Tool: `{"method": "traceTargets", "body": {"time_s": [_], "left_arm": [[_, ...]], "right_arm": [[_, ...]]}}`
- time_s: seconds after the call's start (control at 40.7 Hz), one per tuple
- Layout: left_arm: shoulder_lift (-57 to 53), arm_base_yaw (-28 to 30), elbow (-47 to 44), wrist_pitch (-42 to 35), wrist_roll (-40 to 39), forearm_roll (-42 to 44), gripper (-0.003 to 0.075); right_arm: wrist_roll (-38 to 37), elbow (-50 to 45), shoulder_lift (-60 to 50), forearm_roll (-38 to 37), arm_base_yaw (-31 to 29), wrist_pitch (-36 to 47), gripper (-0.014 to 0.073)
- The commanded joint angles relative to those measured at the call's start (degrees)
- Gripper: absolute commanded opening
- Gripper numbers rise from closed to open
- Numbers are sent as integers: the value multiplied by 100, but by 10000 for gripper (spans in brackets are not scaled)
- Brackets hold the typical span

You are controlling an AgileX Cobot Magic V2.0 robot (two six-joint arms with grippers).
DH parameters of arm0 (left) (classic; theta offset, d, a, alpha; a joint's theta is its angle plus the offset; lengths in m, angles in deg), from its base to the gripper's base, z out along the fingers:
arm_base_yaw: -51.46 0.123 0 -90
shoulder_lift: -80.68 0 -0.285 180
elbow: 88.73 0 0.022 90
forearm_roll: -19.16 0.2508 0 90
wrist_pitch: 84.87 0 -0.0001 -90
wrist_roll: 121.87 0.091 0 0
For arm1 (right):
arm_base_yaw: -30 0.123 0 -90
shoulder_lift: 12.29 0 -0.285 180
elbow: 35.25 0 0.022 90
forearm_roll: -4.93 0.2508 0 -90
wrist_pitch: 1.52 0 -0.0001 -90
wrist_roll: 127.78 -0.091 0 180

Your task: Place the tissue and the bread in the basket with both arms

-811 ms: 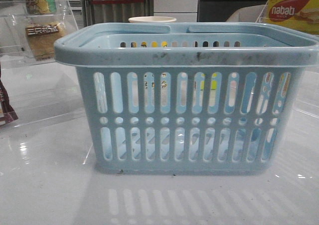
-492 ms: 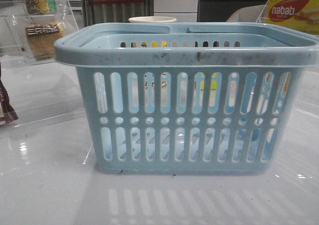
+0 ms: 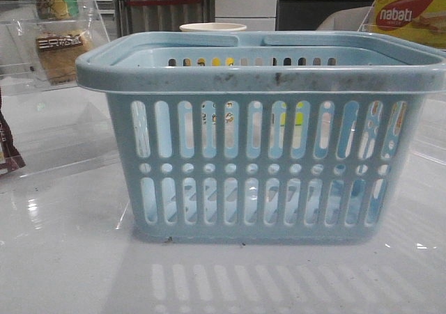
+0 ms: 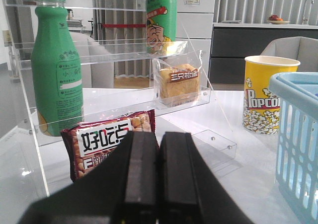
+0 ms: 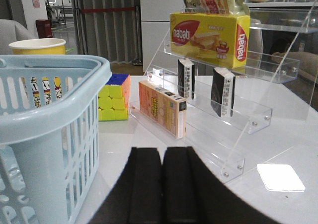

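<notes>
While both grippers, left gripper (image 4: 159, 177) and right gripper (image 5: 162, 184), stay pressed closed on nothing, we find the bread (image 4: 178, 83) on the shelf (image 4: 124, 99) toward the worktop's left edge. We judge it light and squashy in slippery wrap, so we would pinch its sides gently; right of the basket (image 3: 258, 77) stand two dark packs (image 5: 223, 91), either perhaps the tissue, probably light and soft.

I read "nabati" in white letters on a red oval on the yellow cardboard wafer box (image 5: 211, 31), which sits on the clear acrylic tiered shelf (image 5: 258, 112); the same word shows on it in my front view (image 3: 410, 16). "Popcorn" is printed on the yellow paper popcorn cup (image 4: 268, 101), though its last letters are cut off. Dark Chinese characters mark the maroon-brown snack packet (image 4: 102, 143), and white ones the dark label of the clear-wrapped brown bread (image 4: 178, 83). Print on the green plastic bottle (image 4: 55, 70) is too small for me to read.
</notes>
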State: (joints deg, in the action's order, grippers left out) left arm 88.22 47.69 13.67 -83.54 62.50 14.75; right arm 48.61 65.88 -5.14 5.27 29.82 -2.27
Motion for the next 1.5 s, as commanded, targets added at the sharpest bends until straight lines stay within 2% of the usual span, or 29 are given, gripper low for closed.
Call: {"method": "traceTargets", "body": {"time_s": [0.0, 0.32, 0.541, 0.737, 1.008, 1.131, 1.475], "left_arm": [[-101, -45, -39, -496, -47, -24, 99], [-101, -45, 26, -879, -47, -24, 99], [-80, -45, 897, -858, -47, -24, 99], [380, -45, 2425, 124, -47, -24, 99], [1655, -45, 4183, 1335, -47, -24, 99], [2165, -45, 4463, 1812, -47, -34, 99], [3267, -45, 4405, 2743, -47, -45, 99]], "right_arm": [[11, 34, -111, -34, -32, 584, 36], [5, 55, -111, -34, -32, 778, 36], [5, 895, -109, -34, -32, 477, 36], [5, 2348, 127, -123, -32, -410, 36], [5, 3948, 1401, -175, -32, -1794, 36], [5, 4267, 2006, -175, -32, -2164, 36], [5, 4261, 3495, -175, -32, -3001, 36]]}}
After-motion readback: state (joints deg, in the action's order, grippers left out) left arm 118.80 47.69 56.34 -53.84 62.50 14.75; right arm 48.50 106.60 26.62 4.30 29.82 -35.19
